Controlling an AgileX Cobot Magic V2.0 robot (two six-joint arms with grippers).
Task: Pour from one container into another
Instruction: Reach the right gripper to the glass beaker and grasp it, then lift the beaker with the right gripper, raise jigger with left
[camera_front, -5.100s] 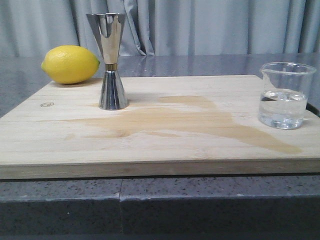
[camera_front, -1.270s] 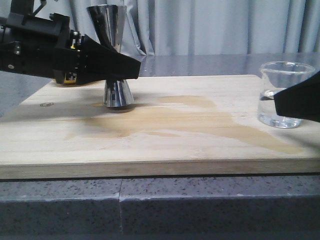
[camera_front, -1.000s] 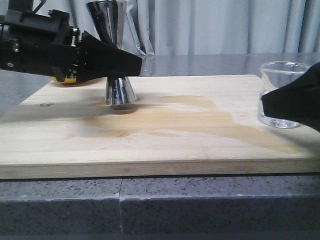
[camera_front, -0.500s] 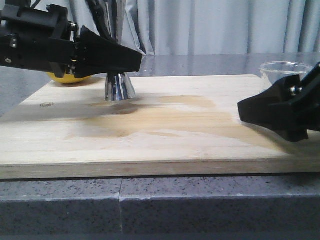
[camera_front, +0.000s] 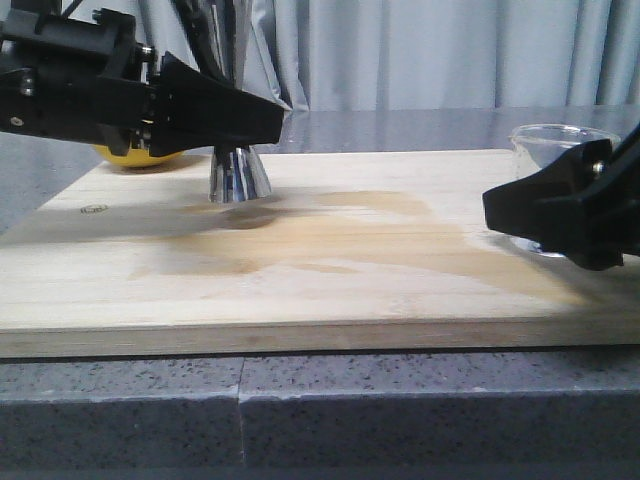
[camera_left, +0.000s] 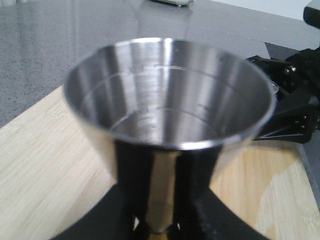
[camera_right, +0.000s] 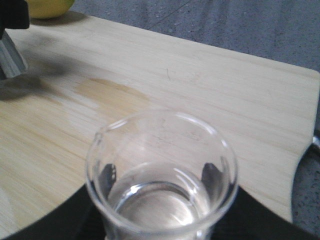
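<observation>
The beaker (camera_front: 556, 160) sits at the right end of the wooden board (camera_front: 330, 270), and your right gripper (camera_front: 545, 212) has its black jaws on either side of the glass. In the right wrist view the beaker (camera_right: 162, 175) fills the near part of the picture, clear liquid in its lower part, with dark jaw pads showing through the wall on both sides; you cannot tell from these views whether the pads press the glass or only flank it. In the front view you cannot tell whether its base rests on the board, since the gripper covers it.

The jigger (camera_front: 235, 170) is held tilted just above the back left of the board, and your left gripper (camera_front: 225, 110) is closed on its narrow waist; only the lower cone and part of the upper cup show past the black body. From the left wrist you look down into the open upper cup of the jigger (camera_left: 170, 100), which looks dry inside. The lemon (camera_front: 135, 156) peeks out behind the left arm. A darker wet-looking stain (camera_front: 400, 245) runs across the board between the two vessels. The board lies on a speckled grey worktop (camera_front: 300, 400)
</observation>
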